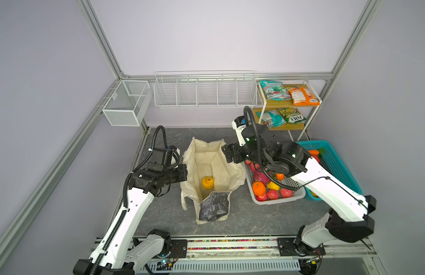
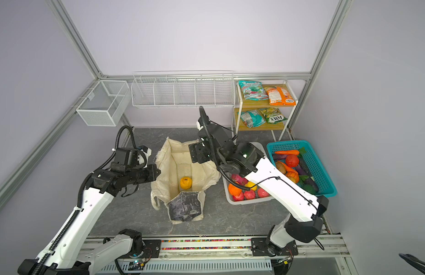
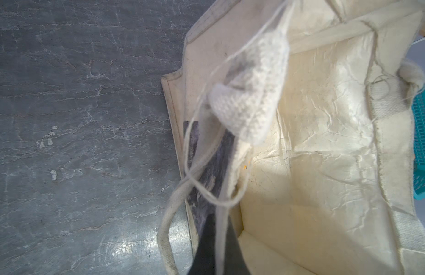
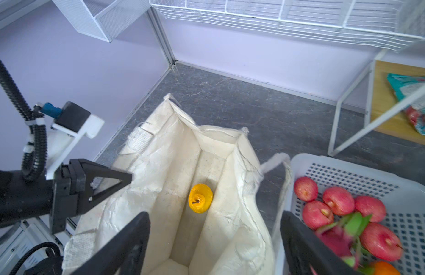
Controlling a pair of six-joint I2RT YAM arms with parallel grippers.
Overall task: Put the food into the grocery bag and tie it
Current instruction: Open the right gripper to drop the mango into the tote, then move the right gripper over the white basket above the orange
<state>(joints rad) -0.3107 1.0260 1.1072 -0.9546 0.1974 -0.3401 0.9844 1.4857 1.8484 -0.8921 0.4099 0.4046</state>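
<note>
grocery bag: the cream grocery bag (image 1: 202, 157) (image 2: 175, 159) (image 3: 325, 119) (image 4: 159, 166) stands open in the middle of the table (image 1: 254, 219), mouth up. taking 12 o'clock as the back wall in both top views, its dark marbled panel is on the 6 o'clock side.
handle: a loop handle (image 4: 275, 162) hangs over the bag's 3 o'clock side, just beside the white basket (image 1: 278, 200) (image 4: 325, 162).
inside the bag: the bumpy yellow-orange fruit (image 1: 207, 182) (image 2: 185, 182) (image 4: 200, 198) lies alone on the bag's floor, toward the 6 o'clock end.
left gripper: the left gripper (image 1: 183, 171) (image 2: 156, 172) (image 4: 129, 177) is pressed together, pinching the bag at its 9 o'clock rim. in the left wrist view a cream strap runs down into it.
right gripper: the right gripper (image 1: 230, 154) (image 2: 198, 152) (image 4: 215, 214) is spread wide and empty above the bag's 2 o'clock corner, aimed down at the mouth.
fruit outside: the dragon fruit (image 1: 260, 177) (image 4: 335, 238), large orange (image 1: 259, 188) (image 2: 234, 189) and small yellow fruit (image 1: 273, 185) (image 2: 250, 185) lie in the white basket at 3 o'clock of the bag, among red apples (image 1: 273, 194), partly under the right arm.
snack: the orange snack packet (image 1: 302, 95) (image 2: 280, 95) lies on the top board of the shelf (image 1: 292, 125) at 1 o'clock, beside a teal packet (image 1: 274, 90).
teal basket: the teal basket (image 1: 337, 164) (image 2: 314, 162) sits at 3 o'clock of the white basket and holds vegetables (image 2: 292, 161).
</note>
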